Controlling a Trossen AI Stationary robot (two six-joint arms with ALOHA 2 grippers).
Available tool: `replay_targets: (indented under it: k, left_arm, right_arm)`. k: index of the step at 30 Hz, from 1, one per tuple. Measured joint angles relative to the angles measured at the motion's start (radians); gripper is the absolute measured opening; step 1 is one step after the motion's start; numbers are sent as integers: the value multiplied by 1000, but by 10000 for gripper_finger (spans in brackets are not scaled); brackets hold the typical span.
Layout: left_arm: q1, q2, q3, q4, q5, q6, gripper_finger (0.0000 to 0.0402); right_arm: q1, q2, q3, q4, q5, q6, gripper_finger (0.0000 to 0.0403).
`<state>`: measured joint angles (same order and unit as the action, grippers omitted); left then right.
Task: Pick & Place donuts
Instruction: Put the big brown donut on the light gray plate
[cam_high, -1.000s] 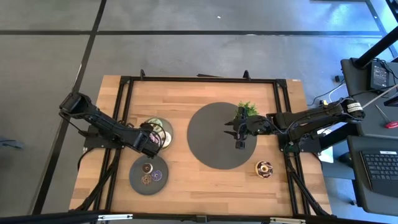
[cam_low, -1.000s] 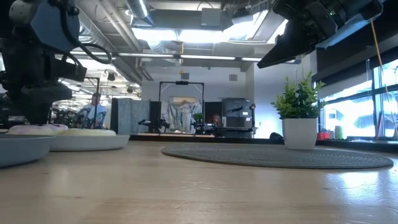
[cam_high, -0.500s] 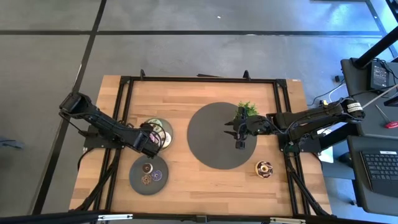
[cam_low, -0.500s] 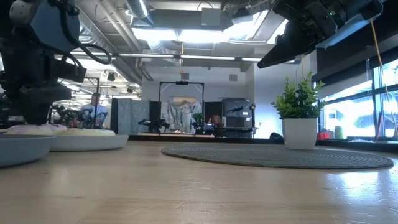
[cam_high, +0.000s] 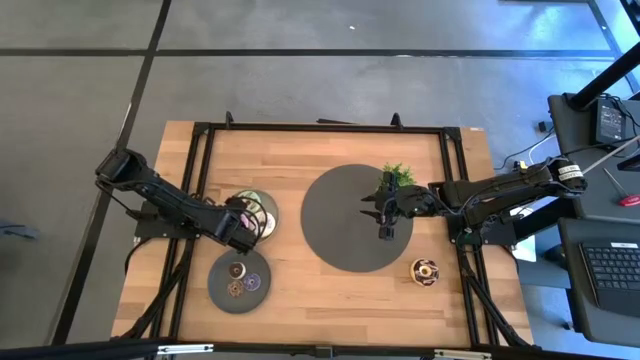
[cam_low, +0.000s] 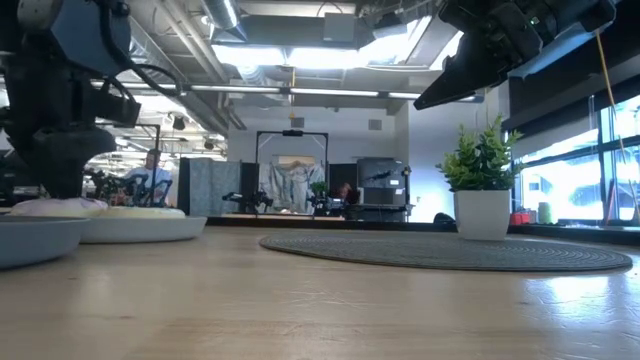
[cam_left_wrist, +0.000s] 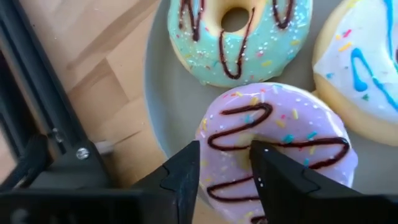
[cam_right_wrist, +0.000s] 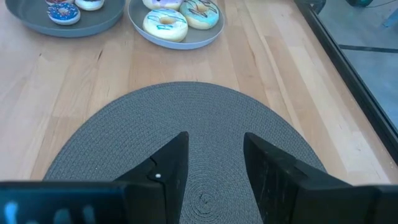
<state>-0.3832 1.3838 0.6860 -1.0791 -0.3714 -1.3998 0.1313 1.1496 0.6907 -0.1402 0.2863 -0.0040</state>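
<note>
My left gripper hangs part-open, empty, straddling the pink chocolate-drizzled toy donut ring on the grey round plate. Looks light, rigid, glossy-slick: best pinched across one rim. Beyond: mint-glazed donut; right gripper, open, over the woven mat.

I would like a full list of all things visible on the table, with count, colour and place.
Plates: two, grey, table's left side.
Iced donuts: three, pink, pale green and cream, on the upper plate.
Small donuts: three, brown and purple, on the lower plate.
Chocolate donut: one, bare wood, lower right.
Mat: one, dark grey, round, centre.
Plant: one, green in white pot, mat's edge.
Left gripper: open, over pink donut.
Right gripper: open, above mat.
</note>
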Motion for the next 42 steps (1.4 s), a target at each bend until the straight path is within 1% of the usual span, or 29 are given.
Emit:
replay_targets:
  k: [4, 6, 8, 10, 12, 14, 15, 16, 18, 20, 24, 27, 30, 35, 38, 42]
  left_arm:
    - [0, 0, 37, -71, -7, 0, 141]
    - [0, 0, 56, -79, -23, 0, 139]
    - [0, 0, 80, -73, -47, 0, 137]
    - [0, 0, 108, -38, -62, 25, 136]
    - [0, 0, 132, 29, -78, 97, 134]
    - [0, 0, 156, 116, -119, 175, 134]
    - [0, 0, 166, 160, -144, 216, 135]
    - [0, 0, 176, 206, -171, 262, 136]
    - [0, 0, 194, 306, -218, 364, 137]
    - [0, 0, 205, 402, -244, 471, 138]
    - [0, 0, 210, 573, -241, 648, 138]
    - [0, 0, 210, 636, -232, 729, 136]
    - [0, 0, 209, 649, -232, 766, 134]
    - [0, 0, 209, 650, -236, 776, 138]
    - [0, 0, 209, 651, -241, 776, 138]
    - [0, 0, 209, 664, -243, 775, 135]
  right_arm:
    - [0, 0, 0, -1, 0, 2, 156]
    - [0, 0, 0, -10, -8, 30, 156]
    - [0, 0, 0, -37, -41, 80, 156]
    - [0, 0, 0, -82, -125, 123, 156]
    - [0, 0, 0, -160, -266, 142, 156]
    - [8, 0, 0, -252, -393, 196, 156]
    - [17, 0, 0, -297, -428, 238, 156]
    - [28, 0, 0, -346, -438, 287, 156]
    - [56, 0, 0, -442, -438, 398, 156]
    - [87, 0, 0, -531, -427, 512, 156]
    - [163, 0, 0, -640, -421, 685, 156]
    - [241, 0, 0, -673, -433, 771, 156]
    - [326, 0, 0, -675, -421, 828, 156]
    - [430, 0, -22, -678, -337, 863, 156]
    - [467, 0, -59, -665, -336, 893, 156]
    - [517, 0, -123, -612, -357, 891, 156]
